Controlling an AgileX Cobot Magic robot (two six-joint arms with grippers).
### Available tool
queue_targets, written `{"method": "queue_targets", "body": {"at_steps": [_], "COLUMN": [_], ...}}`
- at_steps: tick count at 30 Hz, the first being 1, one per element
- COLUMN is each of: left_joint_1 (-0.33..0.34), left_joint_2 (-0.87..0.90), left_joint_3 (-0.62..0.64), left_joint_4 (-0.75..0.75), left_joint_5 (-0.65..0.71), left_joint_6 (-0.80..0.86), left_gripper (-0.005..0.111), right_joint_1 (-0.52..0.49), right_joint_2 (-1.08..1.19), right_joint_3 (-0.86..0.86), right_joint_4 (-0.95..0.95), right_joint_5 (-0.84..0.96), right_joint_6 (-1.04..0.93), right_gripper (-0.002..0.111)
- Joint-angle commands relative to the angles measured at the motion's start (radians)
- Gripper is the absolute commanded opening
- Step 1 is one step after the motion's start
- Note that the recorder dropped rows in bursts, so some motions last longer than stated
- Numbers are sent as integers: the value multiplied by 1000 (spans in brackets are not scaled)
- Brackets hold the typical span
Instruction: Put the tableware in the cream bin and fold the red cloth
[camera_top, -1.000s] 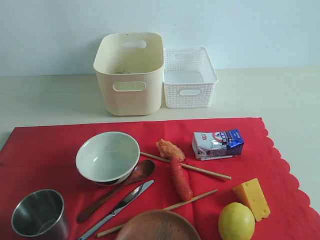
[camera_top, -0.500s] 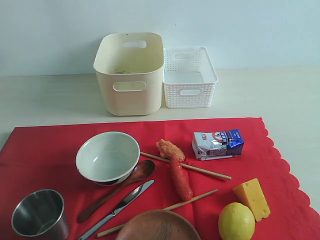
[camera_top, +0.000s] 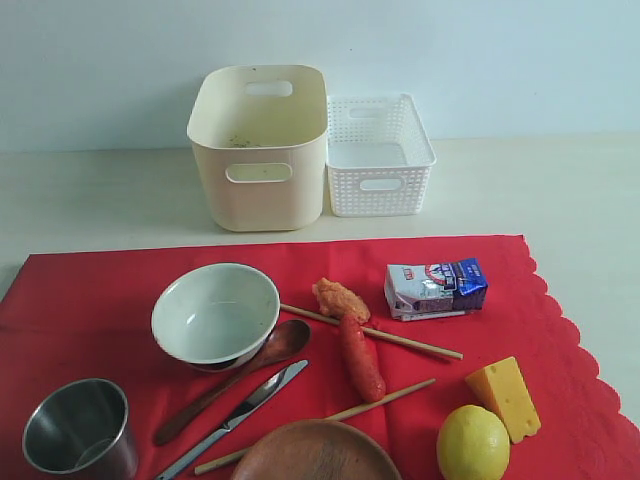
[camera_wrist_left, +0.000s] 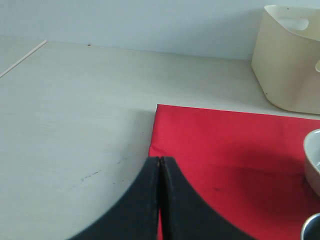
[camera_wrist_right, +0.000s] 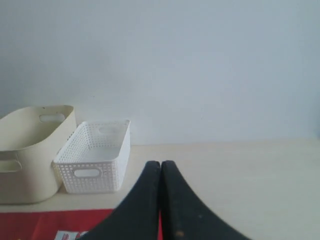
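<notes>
The red cloth lies flat on the table. On it sit a white bowl, a steel cup, a brown wooden spoon, a metal knife, two thin chopsticks and a round brown plate. The cream bin stands behind the cloth. Neither gripper shows in the exterior view. My left gripper is shut and empty above the cloth's corner. My right gripper is shut and empty, facing the back wall.
A white lattice basket stands right of the cream bin. A milk carton, a sausage, an orange food piece, a cheese wedge and a lemon lie on the cloth's right half.
</notes>
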Motion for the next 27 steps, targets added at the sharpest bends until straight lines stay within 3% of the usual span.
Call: {"method": "queue_targets", "body": {"at_steps": [1, 27], "left_joint_1": [-5, -5], "left_joint_2": [-6, -6], "left_joint_3": [-1, -1], "left_joint_4": [6, 6], "left_joint_5": [-6, -6], "left_joint_6": [0, 0], "left_gripper": [1, 1], "right_joint_1": [2, 2], "right_joint_2": [46, 46], "right_joint_3": [-106, -120], "right_joint_4": [2, 2], "right_joint_5": [-4, -16], "right_joint_6": [-9, -7], "right_gripper": [0, 0]}}
